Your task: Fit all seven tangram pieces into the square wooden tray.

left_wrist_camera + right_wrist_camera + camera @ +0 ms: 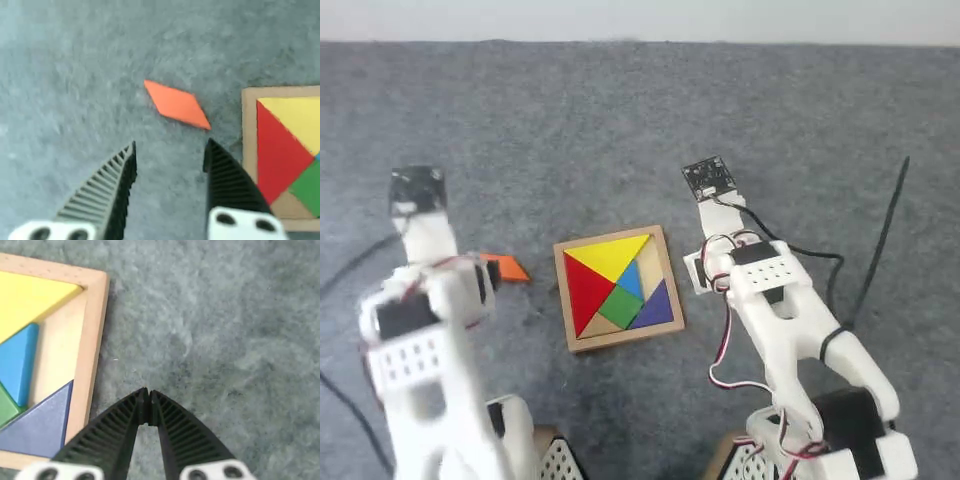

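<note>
The square wooden tray [666,272] lies mid-table holding yellow, red, green, blue and purple pieces; bare wood shows along its right side and at its lower left corner. An orange parallelogram [508,267] lies flat on the carpet left of the tray, also seen as the orange piece [177,104] in the left wrist view. My left gripper [170,152] hovers open just short of it, nothing between the fingers. The tray's left rim [248,130] is beside it. My right gripper [148,399] is shut and empty over carpet, just right of the tray's rim [95,345].
Grey carpet covers the whole table. Black cables [875,255] trail to the right of the right arm, and another cable [350,265] runs at the far left. Open carpet lies beyond the tray toward the back.
</note>
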You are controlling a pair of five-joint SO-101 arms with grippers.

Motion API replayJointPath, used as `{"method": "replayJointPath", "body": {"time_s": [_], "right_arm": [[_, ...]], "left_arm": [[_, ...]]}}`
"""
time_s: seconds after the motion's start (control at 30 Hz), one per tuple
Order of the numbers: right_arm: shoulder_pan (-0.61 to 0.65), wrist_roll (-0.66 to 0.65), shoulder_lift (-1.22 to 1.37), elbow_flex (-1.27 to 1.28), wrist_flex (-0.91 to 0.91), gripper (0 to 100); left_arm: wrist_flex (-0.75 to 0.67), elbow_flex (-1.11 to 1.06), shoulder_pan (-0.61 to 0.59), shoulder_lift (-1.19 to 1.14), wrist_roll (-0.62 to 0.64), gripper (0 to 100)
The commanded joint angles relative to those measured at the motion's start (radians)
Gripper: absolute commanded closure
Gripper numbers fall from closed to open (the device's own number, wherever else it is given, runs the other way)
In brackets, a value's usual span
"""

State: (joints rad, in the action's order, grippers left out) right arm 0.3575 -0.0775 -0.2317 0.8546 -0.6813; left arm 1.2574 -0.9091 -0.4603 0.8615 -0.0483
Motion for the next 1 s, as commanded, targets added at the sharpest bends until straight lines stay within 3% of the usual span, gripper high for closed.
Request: {"method": "replayJointPath", "body": {"time_s": [0.0,0.13,0.2,0.5,0.73,0.97], "right_arm": [[-0.012,-0.021,-0.054,-0.006,0.018,99.1],[-0.012,-0.035,-0.054,-0.006,0.018,99.1],[-0.013,-0.035,-0.054,-0.005,0.018,99.1],[-0.013,-0.037,-0.054,-0.005,0.022,99.1],[-0.008,-0.075,-0.054,0.028,0.073,99.0],[-0.007,-0.078,-0.054,0.028,0.070,99.0]], "left_arm": [[-0.008,0.176,0.006,-0.301,0.319,74],[-0.091,0.202,0.023,-0.448,0.775,74],[-0.123,0.203,0.064,-0.483,0.882,74],[-0.298,0.127,0.078,-0.601,0.895,73],[-0.241,0.139,0.044,-0.603,0.848,73],[-0.299,0.101,0.031,-0.654,0.819,69]]}}
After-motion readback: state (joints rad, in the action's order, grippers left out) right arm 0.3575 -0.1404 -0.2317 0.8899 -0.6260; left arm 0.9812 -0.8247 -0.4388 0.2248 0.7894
